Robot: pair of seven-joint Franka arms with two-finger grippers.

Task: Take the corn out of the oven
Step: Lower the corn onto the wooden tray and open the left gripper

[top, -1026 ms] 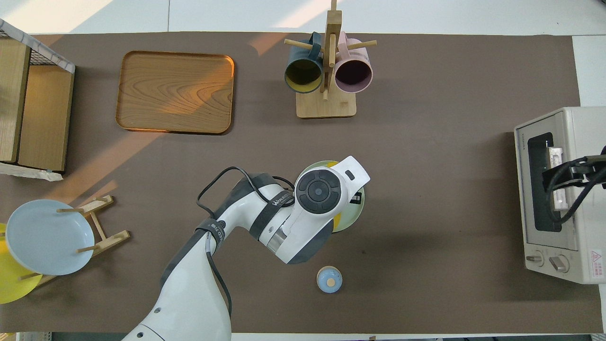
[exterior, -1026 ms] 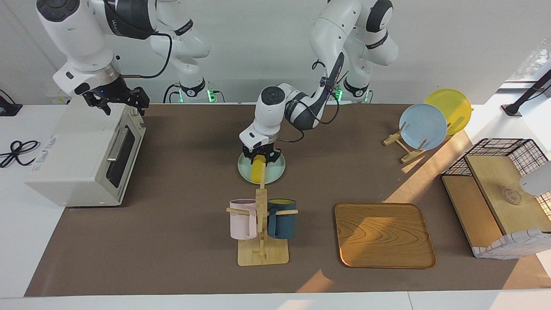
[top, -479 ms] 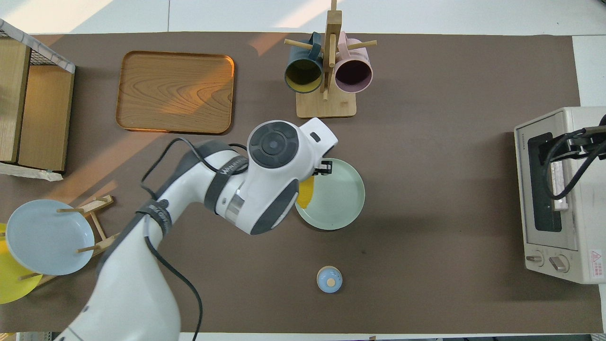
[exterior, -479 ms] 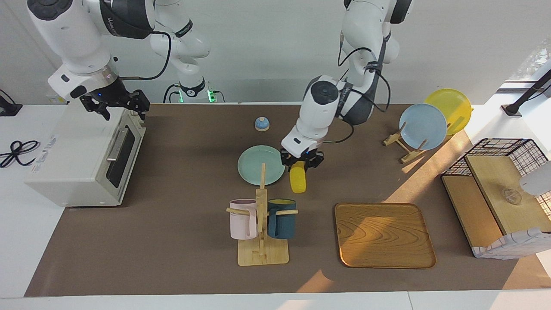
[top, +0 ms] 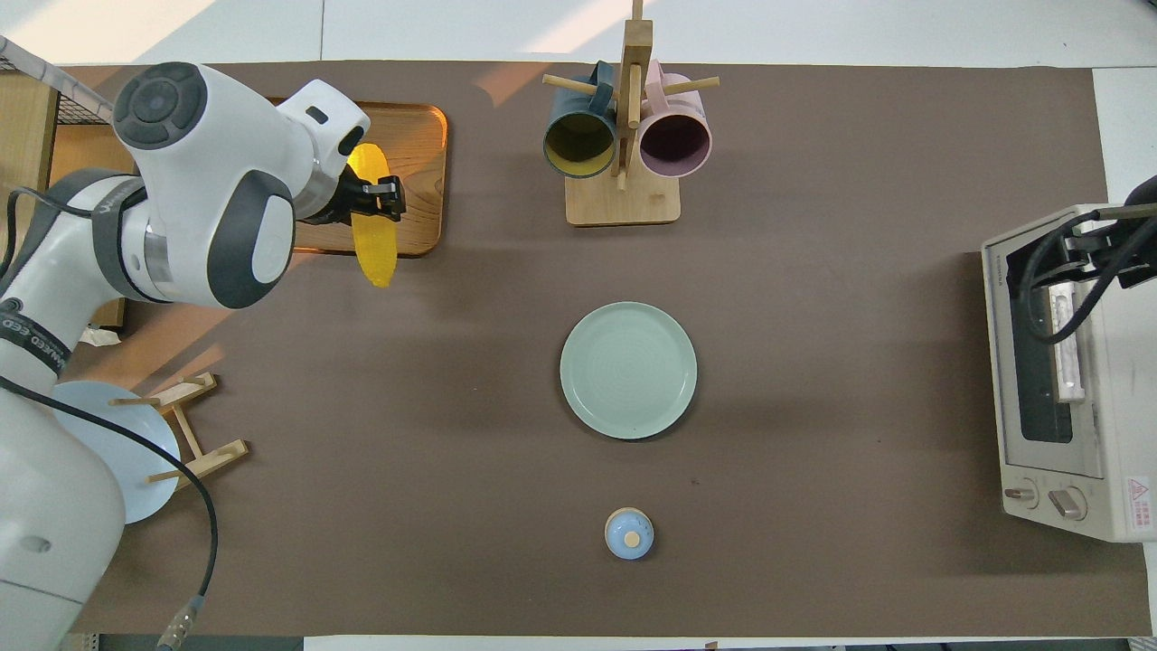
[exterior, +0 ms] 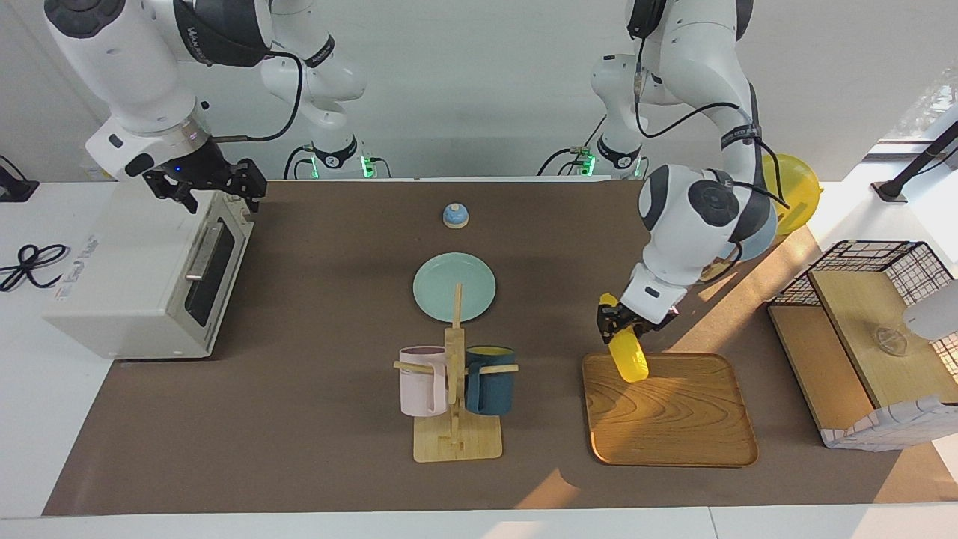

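The corn (exterior: 629,359) is a yellow cob held in my left gripper (exterior: 623,327). The gripper is shut around its middle, and the cob hangs tilted over the edge of the wooden tray (exterior: 673,419) that is nearer to the robots. In the overhead view the corn (top: 375,244) and my left gripper (top: 375,194) sit over the tray (top: 420,154). The white oven (exterior: 142,262) stands at the right arm's end of the table with its dark glass door closed. It also shows in the overhead view (top: 1112,380). My right gripper (exterior: 203,183) waits over the oven's top front edge.
A pale green plate (exterior: 454,288) lies mid-table. A wooden mug rack (exterior: 454,442) with a pink and a dark blue mug stands farther from the robots. A small blue bell (exterior: 455,215) sits nearer to them. A plate stand and a wire basket shelf (exterior: 868,329) stand at the left arm's end.
My left gripper has lifted the corn off the green plate and carried it toward the left arm's end of the table, over the wooden tray. My right gripper has stayed over the oven.
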